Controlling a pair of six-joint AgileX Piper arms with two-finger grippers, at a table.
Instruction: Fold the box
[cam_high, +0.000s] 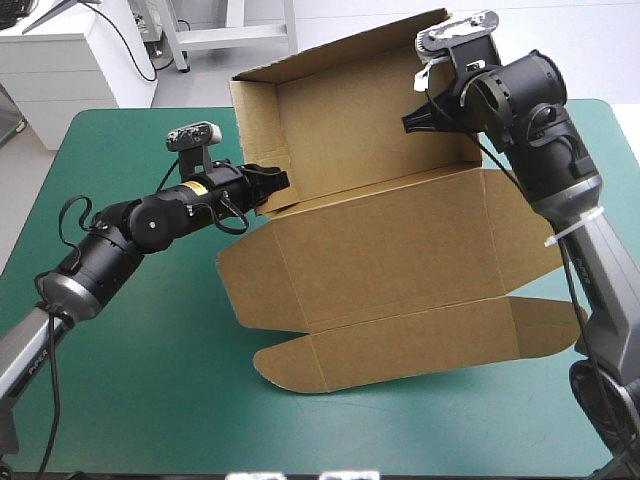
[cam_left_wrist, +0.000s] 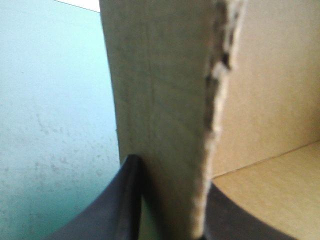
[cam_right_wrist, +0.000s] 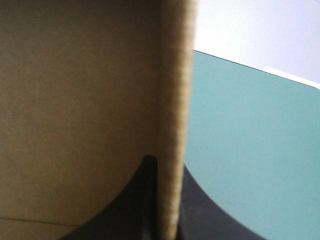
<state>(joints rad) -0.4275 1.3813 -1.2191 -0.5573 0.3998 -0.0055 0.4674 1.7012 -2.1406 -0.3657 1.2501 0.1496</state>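
While both arms have hold of it, the box (cam_high: 380, 250) is held up over mid-worktop with its raised walls toward 12 o'clock and 2 broad panels hanging toward 6 o'clock. The worktop (cam_high: 150, 380) around it is bare teal-green.

Your left pincer (cam_high: 272, 188) is clamped on the wall at the box's 9 o'clock end, low down near the corner. In its wrist view, the left pincer (cam_left_wrist: 172, 175) has 1 black finger on each face of the board, all but closed.

Your right pincer (cam_high: 415, 120) grips the wall at the 3 o'clock end, higher up. Its wrist view shows the right pincer (cam_right_wrist: 167, 167) nipping the board edge-on in the same way.

I judge the board to be light, and stiff across each panel. It will hinge readily along its scored creases, so a pull at 1 end will likely swing the whole sheet rather than bend it.

The cut edge in the left wrist view looks ragged and torn. Treat the edges as fragile, and do not drag or twist the board against the fingers there.

The plain brown surface should give fair friction, though a thin sheet can slide out of a shallow pinch. I would take hold well inside the edge, mid-wall and close to a crease, gripping both ends together.
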